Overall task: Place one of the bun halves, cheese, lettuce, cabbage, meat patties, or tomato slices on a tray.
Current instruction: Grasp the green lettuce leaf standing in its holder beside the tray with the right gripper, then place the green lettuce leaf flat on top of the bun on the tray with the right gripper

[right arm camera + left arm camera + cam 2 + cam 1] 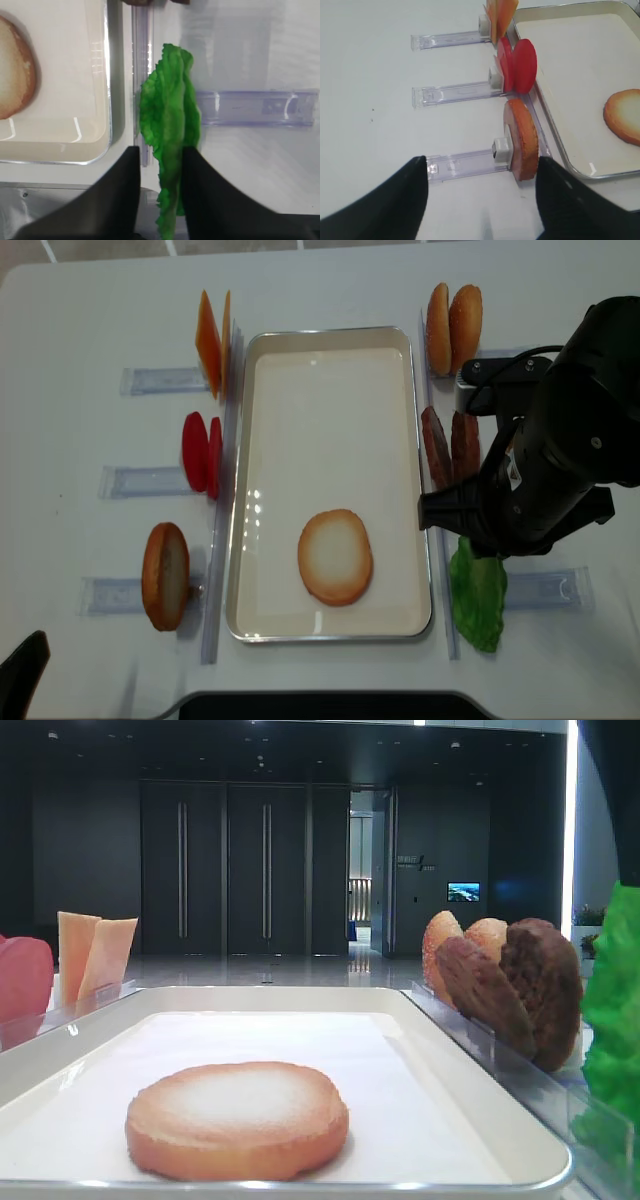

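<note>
Lettuce [170, 130]: bright green, ruffled, upright.

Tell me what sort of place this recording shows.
Probably a demo bench in a large office lobby: a white table with burger ingredients standing in clear holders around a tray, dark double doors behind.

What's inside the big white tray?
Just one bun half lies flat in the tray, pale face up, near the front end. The rest of the white bottom is bare. Whatever is under the bun is covered.
</note>
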Controlling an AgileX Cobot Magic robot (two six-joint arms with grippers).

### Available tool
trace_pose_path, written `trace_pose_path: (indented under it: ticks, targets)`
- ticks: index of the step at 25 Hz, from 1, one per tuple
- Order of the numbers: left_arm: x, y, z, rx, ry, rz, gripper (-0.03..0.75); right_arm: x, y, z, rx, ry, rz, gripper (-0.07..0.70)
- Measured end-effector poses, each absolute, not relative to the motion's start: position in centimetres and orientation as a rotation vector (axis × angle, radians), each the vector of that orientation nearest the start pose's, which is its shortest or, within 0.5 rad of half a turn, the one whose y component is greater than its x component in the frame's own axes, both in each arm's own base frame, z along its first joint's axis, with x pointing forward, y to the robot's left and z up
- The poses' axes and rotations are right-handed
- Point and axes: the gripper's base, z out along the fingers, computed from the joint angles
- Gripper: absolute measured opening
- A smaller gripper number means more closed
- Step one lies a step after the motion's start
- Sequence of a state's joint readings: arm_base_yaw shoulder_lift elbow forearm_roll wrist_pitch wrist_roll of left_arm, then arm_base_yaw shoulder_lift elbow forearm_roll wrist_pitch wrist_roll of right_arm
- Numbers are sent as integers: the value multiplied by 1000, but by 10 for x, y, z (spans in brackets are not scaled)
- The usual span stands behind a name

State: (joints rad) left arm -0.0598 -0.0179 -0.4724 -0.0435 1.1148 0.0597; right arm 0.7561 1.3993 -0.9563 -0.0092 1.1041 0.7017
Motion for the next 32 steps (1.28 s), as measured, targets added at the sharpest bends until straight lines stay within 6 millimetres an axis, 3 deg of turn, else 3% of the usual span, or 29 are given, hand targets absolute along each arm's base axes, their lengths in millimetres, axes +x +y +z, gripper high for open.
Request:
trace_pose_path:
  ticks: [4,11,18,22,27,32]
  targets:
    - [-7,-3,265,129,2104,-53,517,178,164,251,-99,3044,78,25]
    - [-7,-3,265,129,2104,-53,517,178,166,253,-92,3049,93,25]
    - [-7,-3,265,129,2103,-53,517,182,175,283,-102,3041,173,25]
    - [-7,-3,265,129,2103,-53,517,183,184,299,-139,3023,311,25]
    - [-7,-3,265,129,2103,-53,517,186,199,305,-184,2937,550,25]
    - [-7,-3,265,129,2103,-53,517,192,207,309,-196,2842,667,25]
